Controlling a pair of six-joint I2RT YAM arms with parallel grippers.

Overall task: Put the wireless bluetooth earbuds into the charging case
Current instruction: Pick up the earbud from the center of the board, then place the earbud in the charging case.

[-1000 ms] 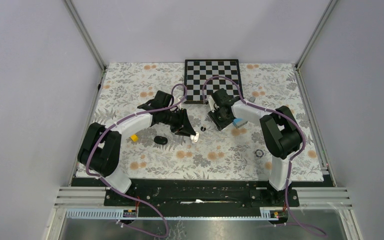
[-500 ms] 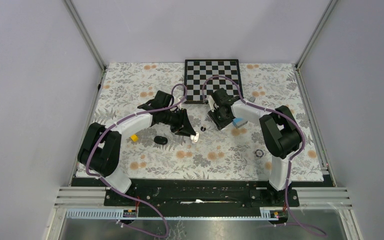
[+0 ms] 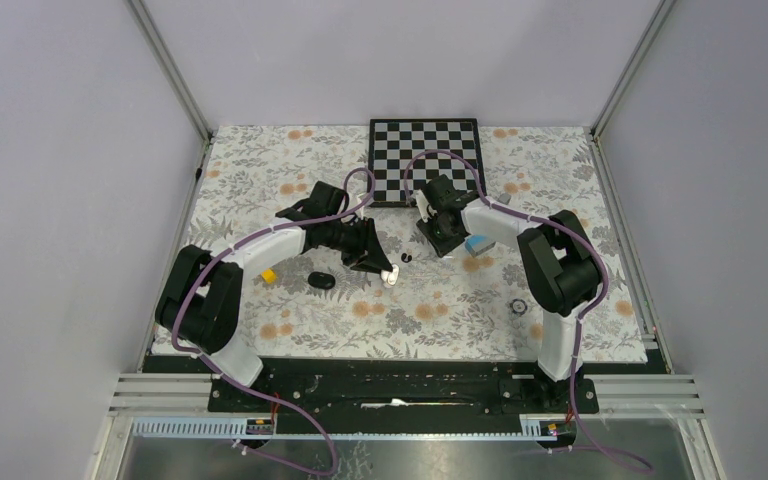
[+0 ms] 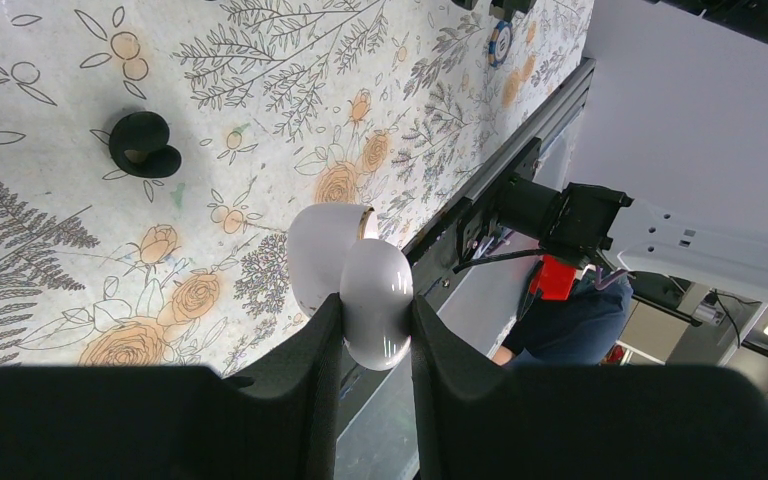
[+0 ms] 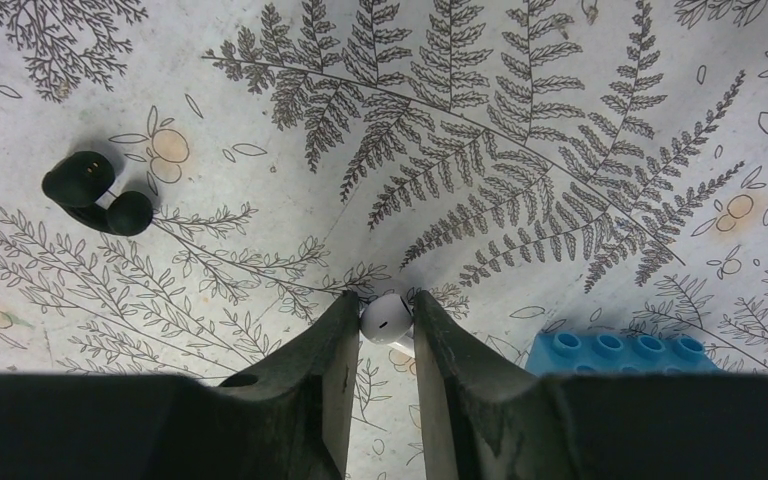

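White plastic in both claws. Set against a second ago, little changed. On the right, wrist nudged a shade left and toward the far side, with the right claw [image 5: 381, 308] still closing on a white earbud [image 5: 386, 318]. On the left, no shift at all, with the left claw [image 4: 371, 312] clamped as before on the charging case [image 4: 322, 250], same spot near the middle of the floral bench [image 3: 580, 190]. Nothing loose moved.

Counted, by kind:

One charging case, white, clamshell lid ajar with a gilt rim showing at the seam, gripped by its rounded half. Inside hidden. Lifted off the bench.

One white earbud in sight, pinched between the right fingertips low over the cloth, just left of the blue brick [image 5: 615, 350]. Touching the bench or just off it, cannot tell.

Two black earbuds [image 3: 405, 259], lying together and touching, loose on the bench between the two claws, nearer the left one and apart from the case.

One dark oval lump [image 3: 322, 281], on the near side of the left forearm, left of the case. Too small to name.

Two toy bricks: the blue brick just right of the right claw, and one yellow brick [image 3: 270, 274] beside the left forearm, further left than the lump.

One small dark ring [image 3: 518, 305], toward the near right, beside the right arm's upright link.

One chessboard [image 3: 426, 160], flat at the far middle edge, beyond both wrists.
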